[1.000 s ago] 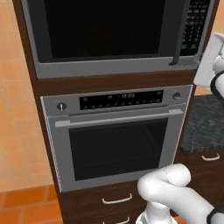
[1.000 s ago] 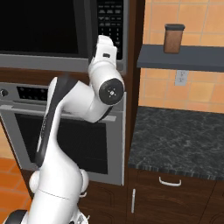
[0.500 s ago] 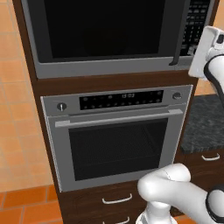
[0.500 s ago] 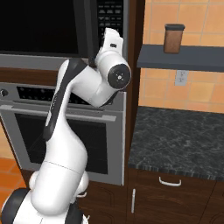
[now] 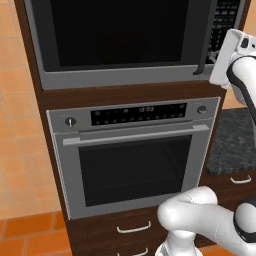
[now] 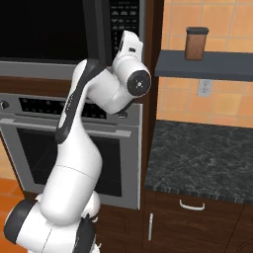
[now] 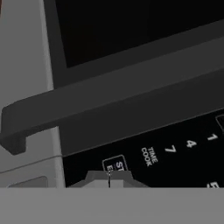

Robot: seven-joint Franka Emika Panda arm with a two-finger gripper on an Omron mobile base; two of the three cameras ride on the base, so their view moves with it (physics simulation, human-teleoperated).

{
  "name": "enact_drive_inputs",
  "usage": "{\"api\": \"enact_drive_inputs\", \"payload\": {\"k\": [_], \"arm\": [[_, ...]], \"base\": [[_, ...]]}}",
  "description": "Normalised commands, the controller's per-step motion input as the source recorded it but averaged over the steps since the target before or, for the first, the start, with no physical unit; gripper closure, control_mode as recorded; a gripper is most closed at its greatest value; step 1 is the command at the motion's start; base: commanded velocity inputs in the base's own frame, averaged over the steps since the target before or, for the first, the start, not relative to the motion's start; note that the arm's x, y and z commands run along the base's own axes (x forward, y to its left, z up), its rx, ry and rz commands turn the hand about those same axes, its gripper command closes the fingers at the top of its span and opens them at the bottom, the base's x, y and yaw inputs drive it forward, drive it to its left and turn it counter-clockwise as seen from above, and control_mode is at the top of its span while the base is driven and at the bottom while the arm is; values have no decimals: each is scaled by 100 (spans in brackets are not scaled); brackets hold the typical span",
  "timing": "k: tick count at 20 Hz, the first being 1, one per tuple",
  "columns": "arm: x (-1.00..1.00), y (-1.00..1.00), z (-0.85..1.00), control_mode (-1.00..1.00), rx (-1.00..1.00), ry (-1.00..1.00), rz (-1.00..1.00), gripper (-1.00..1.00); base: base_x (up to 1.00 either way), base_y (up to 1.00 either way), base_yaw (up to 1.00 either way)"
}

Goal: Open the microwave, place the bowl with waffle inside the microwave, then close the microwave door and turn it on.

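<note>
Now at the microwave (image 5: 125, 42), door (image 5: 117, 35) fully shut, dark handle (image 5: 206, 37) at the door's right edge, keypad (image 5: 227, 25) just right of the handle. Gripper (image 7: 109, 178) up close to the keypad's low corner near the handle foot, tips together, looks closed and carrying nothing. Hand view rolled: handle (image 7: 87, 105) crossing as a dark bar, keypad (image 7: 175, 153) below it, "TIME COOK" and digits 7, 4, 1 readable, fingertips (image 7: 98, 179) right over a boxed key, label partly hidden. Oven (image 5: 132, 150) directly under the microwave, closed, not part of the job. Brown canister (image 6: 196, 43) on a shelf well right of the microwave, counter (image 6: 197, 158) below that. Bowl with waffle not spotted.

Stage unclear: door shut, so either pressing start or about to go for the handle. Risks: tips aimed at keys rather than the handle, so an opening attempt could bump a wrong key; closed fingers cannot hook the bar; pressing off-centre could slide onto the frame.
</note>
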Motion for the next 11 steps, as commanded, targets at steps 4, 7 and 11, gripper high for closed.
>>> {"api": "enact_drive_inputs", "payload": {"k": [4, 7, 11], "arm": [[-34, -20, -2, -100, 0, -12, 0, 100], [-95, -31, 26, -100, 0, -5, 0, 100], [-91, -8, 7, -100, -1, 0, 0, 100]], "base": [[0, 0, 0], [0, 0, 0], [0, 0, 0]]}}
